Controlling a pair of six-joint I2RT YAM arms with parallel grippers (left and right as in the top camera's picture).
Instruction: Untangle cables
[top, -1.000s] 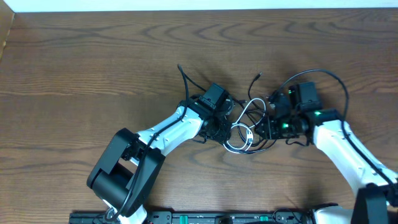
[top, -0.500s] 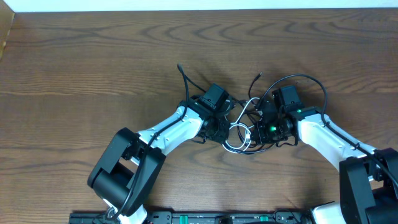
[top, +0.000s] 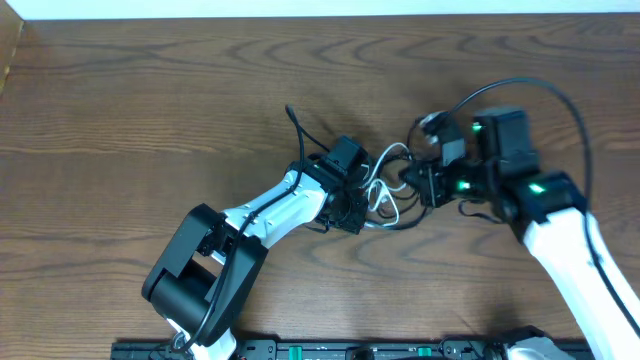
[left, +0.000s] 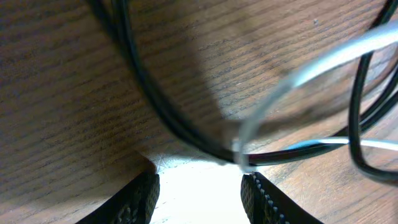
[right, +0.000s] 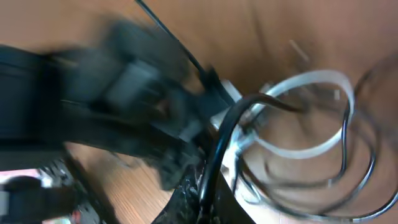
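- Left gripper (left: 199, 182): two ridged black fingers (left: 134, 202) stand apart. The gap between them is washed out by white glare, so I cannot tell whether anything is clamped there.
- Right gripper (right: 196, 200): the wrist picture is blurred. The dark fingers look drawn in narrow on the black cable (right: 214, 149), which rises from between them and bends to the right.
- Count: two cables, one black and one white, and two grippers.
- White cable (left: 311, 68): in the left wrist view it arcs down from the upper right. It crosses the black cable just at the tip of the right-hand finger, and a second white run lies along the wood beside it.
- In the right wrist view the white cable forms an open loop beyond the fingers, with thin black loops around it.
- Overhead: both cables lie tangled in one small bundle between the two grippers, near the middle of the wooden table (top: 150, 100).
- Green lights (top: 537, 188) show on the right arm.
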